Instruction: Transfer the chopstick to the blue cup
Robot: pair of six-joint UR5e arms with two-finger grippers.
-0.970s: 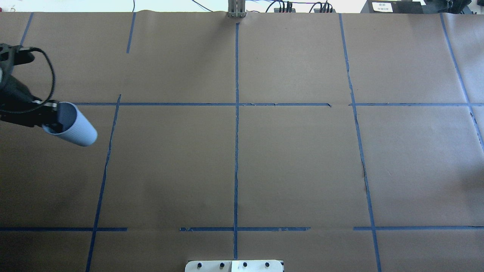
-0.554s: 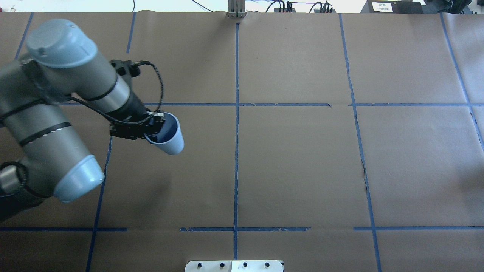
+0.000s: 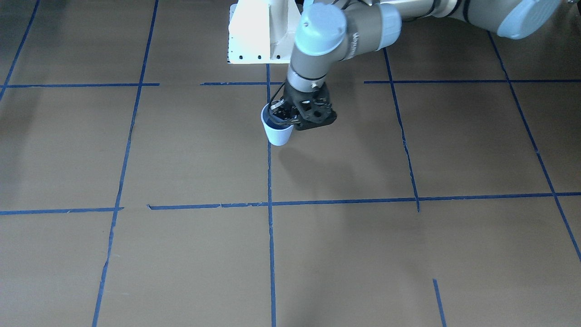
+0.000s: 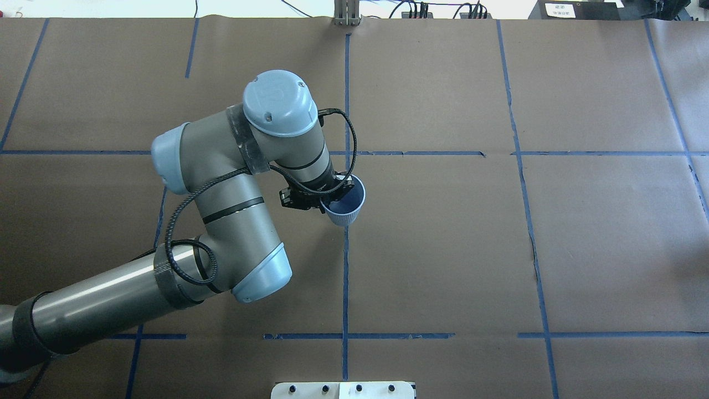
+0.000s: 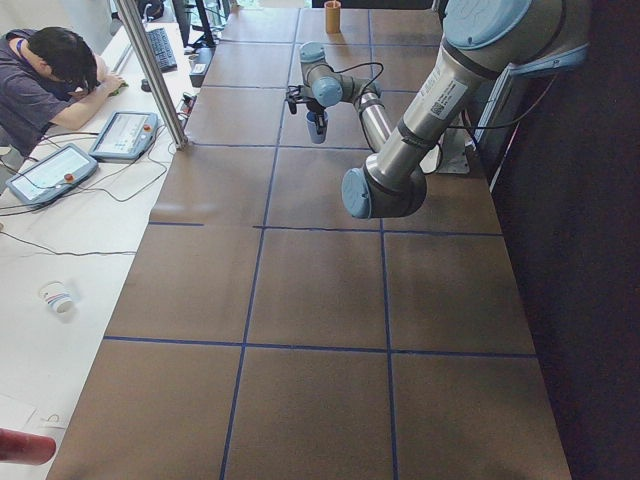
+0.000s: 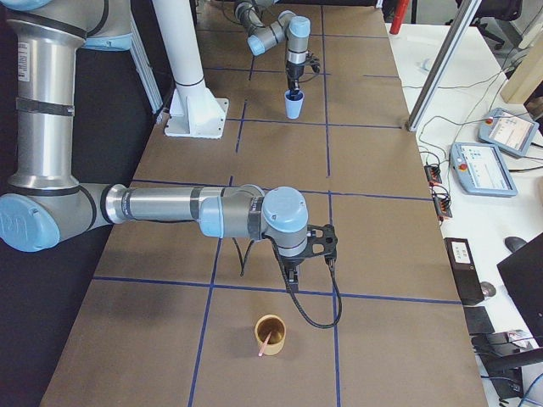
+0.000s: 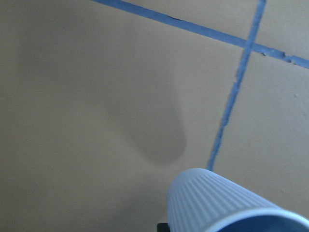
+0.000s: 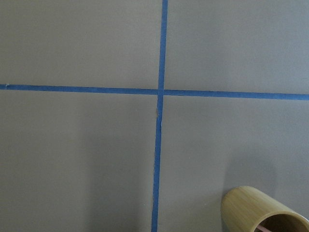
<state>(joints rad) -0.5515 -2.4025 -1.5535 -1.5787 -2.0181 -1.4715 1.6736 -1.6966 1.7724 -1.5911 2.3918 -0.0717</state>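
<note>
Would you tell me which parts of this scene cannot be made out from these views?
1. Right hand: shows only in the exterior right view, small; open or shut unclear.
2. Chopstick: lower part hidden inside the bamboo cup; in the right wrist view, cut off by the bottom edge.
3. Blue cup: rim cut off by the left wrist view's bottom edge.

The blue cup (image 4: 344, 206) from far left to centre tape line (image 4: 345, 277); more upright

The table (image 4: 443, 249) is lit evenly and softly; a diffuse shadow (image 7: 159, 137) is cast near the blue cup (image 7: 217, 203), which is rendered slightly soft at the left wrist view's lower edge.
</note>
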